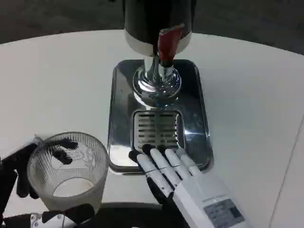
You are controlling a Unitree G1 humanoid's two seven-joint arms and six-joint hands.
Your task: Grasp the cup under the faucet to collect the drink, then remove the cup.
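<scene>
A clear ribbed glass cup (68, 168) is held in the air at the lower left, with my left hand (28, 190) wrapped around it; black fingers show at its left side and below it. The drink dispenser (156, 28) stands at the back on a chrome base (156, 85), and its red tap lever (167, 42) points toward me. Below the tap lies a slotted drip grate (157, 129) in a steel tray (194, 123). My right hand (183, 183) is held up open with its fingers together, fingertips above the tray's front rim just below the grate, holding nothing.
The round white table (251, 95) spreads to both sides of the tray. Its far edge curves along the top of the picture against a dark floor (57, 19).
</scene>
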